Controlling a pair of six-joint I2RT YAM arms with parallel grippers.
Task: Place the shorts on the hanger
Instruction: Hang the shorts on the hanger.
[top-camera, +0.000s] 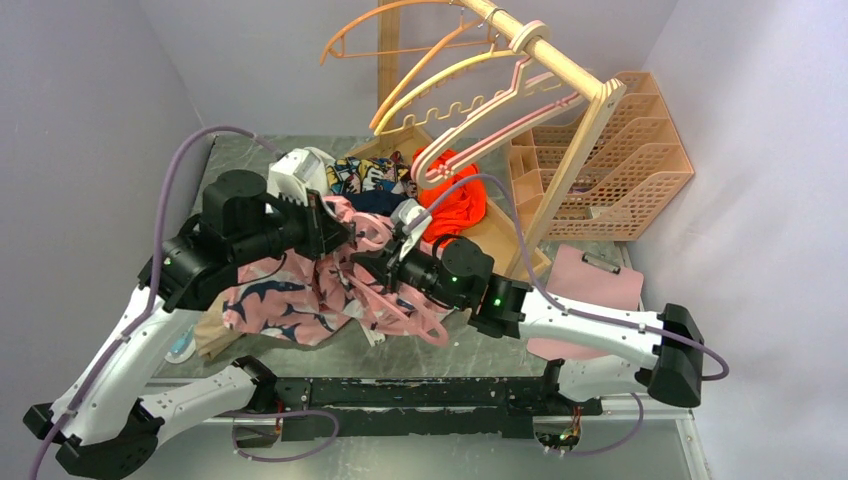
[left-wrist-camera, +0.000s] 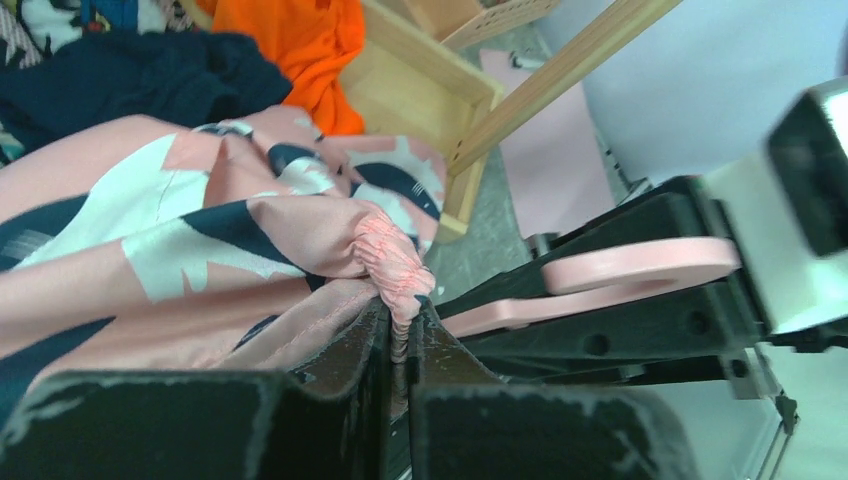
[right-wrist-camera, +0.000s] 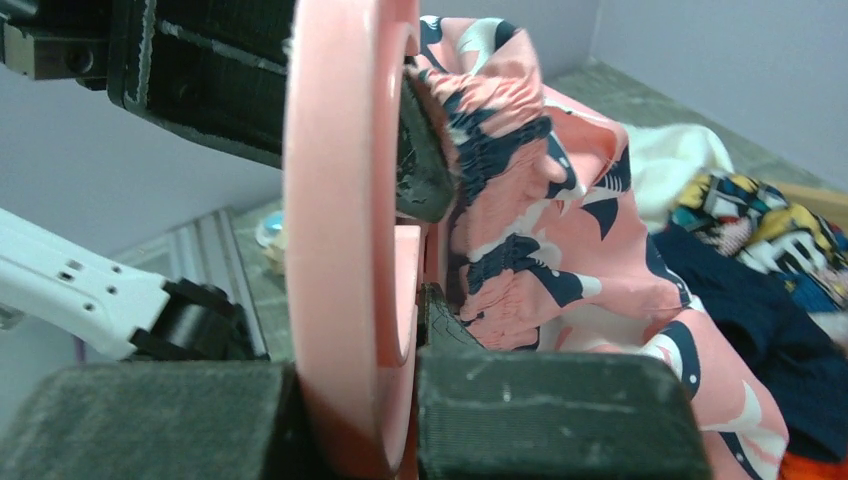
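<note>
The pink shorts (top-camera: 290, 295) with the navy shark print hang bunched over the table's middle left. My left gripper (top-camera: 340, 235) is shut on their gathered waistband, which shows pinched between the jaws in the left wrist view (left-wrist-camera: 405, 320). The rest of the shorts (left-wrist-camera: 200, 230) spreads to the left there. My right gripper (top-camera: 372, 262) is shut on the pink hanger (top-camera: 410, 315), close beside the left gripper. In the right wrist view the hanger (right-wrist-camera: 340, 200) stands edge-on in my right gripper (right-wrist-camera: 400, 310), against the shorts' waistband (right-wrist-camera: 520, 200). The hanger also shows in the left wrist view (left-wrist-camera: 640, 265).
A wooden rack (top-camera: 560, 70) at the back carries orange hangers (top-camera: 400, 15), a yellow hanger (top-camera: 440, 85) and a pale pink one (top-camera: 500, 115). An orange-red garment (top-camera: 460, 205) and a navy garment (top-camera: 375, 200) lie behind the grippers. An orange basket (top-camera: 620, 160) stands back right.
</note>
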